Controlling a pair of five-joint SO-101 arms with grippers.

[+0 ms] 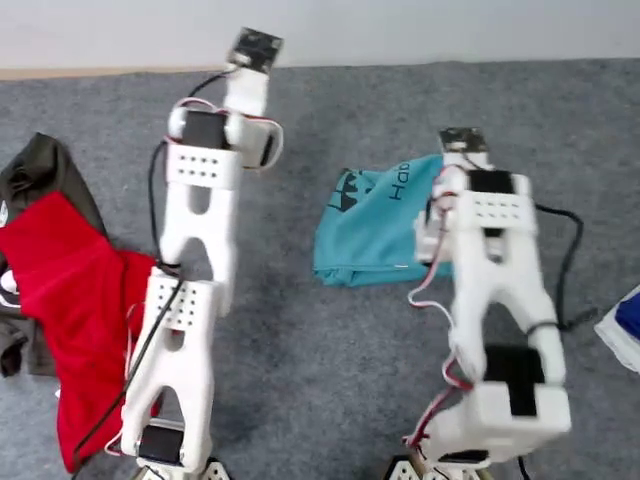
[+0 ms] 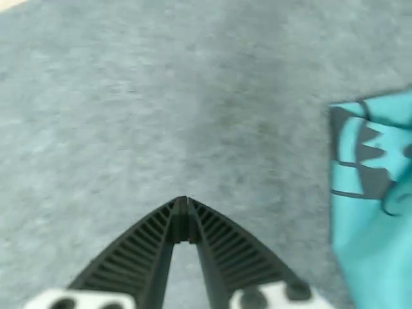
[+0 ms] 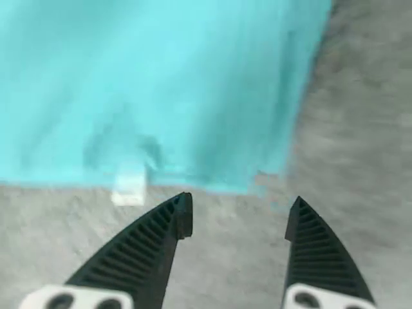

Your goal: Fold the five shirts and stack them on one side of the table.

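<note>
Landmark: teal soft-knit shirt w/ dark print (image 1: pixel 375 225), part-folded into a rough rectangle, lay mid-table on the grey felt-like table cover (image 1: pixel 330 380), between the two arms.
Key relation: the shirt's edge (image 3: pixel 161 84) lay just ahead of the right gripper (image 3: pixel 241 203), not between its tips. The edge ran crosswise to the gripper's pointing direction, i.e. parallel to the line joining the two tips.
Right fingers (image 3: pixel 148 244): black, ribbed, triangular. They were spread apart w/ nothing between them, grey cover beneath.
Left arm: the left gripper (image 2: pixel 187 203) had its ribbed fingers pressed together at the tips, holding nothing. It hung over bare cover, well apart from the teal shirt's printed side (image 2: pixel 376 212).
Nearer arm: right, by a clear margin; judged the one to take the edge.
Next move (judgement): a short advance and drop, so one finger slides under the edge. The fabric looked thin and limp, prob. several layers at the fold, so layers could part or slip.
Marker: small white tag (image 3: pixel 127 190) at the teal edge, just beside one right fingertip.
Other shirts: red crumpled shirt (image 1: pixel 70 290), unfolded, lay beyond the left arm from the teal shirt, overlapping a dark olive-black shirt (image 1: pixel 40 170). A blue-and-white fabric (image 1: pixel 625 320) lay beyond the right arm.
Progress (judgement): early. Teal was only part-folded, red not begun.
</note>
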